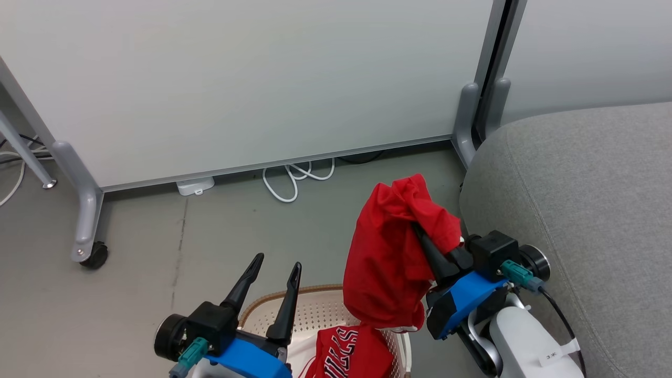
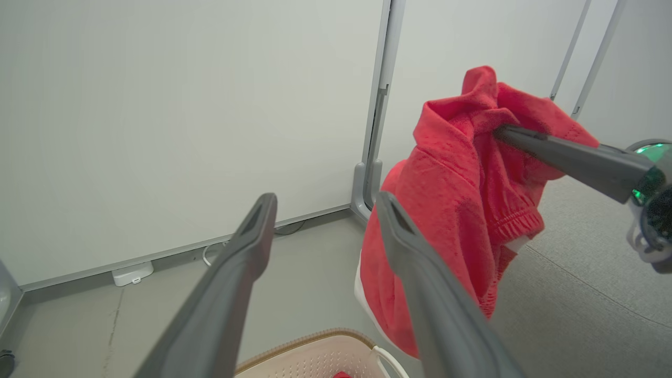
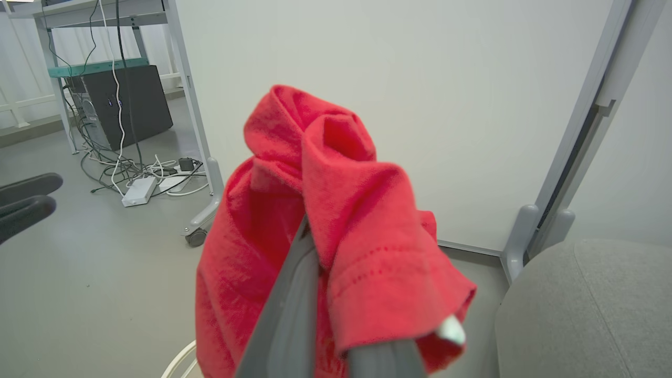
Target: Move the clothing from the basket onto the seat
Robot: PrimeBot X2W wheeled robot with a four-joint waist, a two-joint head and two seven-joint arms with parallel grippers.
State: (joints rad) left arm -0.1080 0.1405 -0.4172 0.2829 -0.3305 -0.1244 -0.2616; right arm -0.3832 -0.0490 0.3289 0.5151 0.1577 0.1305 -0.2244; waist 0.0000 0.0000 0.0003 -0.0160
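The plain red garment [image 1: 388, 257] is hanging from my right pincer [image 1: 418, 229]. Its long axis is running straight up and down: the bunched top is draping over my fingertips, and the loose lower end is pointing down at the right part of the basket [image 1: 315, 287]. That end is dangling just above the jersey [image 1: 349, 349], and I cannot tell whether the two are touching. The jersey is lying crumpled inside the basket with its lettering turned sideways.

My right pincer is clamping the cloth between fingers pressed close together, and they are pointing up and away towards the white panel [image 1: 262, 79]. The seat [image 1: 588, 199] is sitting just to the right of that pincer, and the garment is hanging beside it, not over it.

My left pincer [image 1: 278, 261] is hovering above the basket's left side with its fingers spread wide and gripping nothing, their tips aiming at the panel across the floor [image 1: 157, 252].
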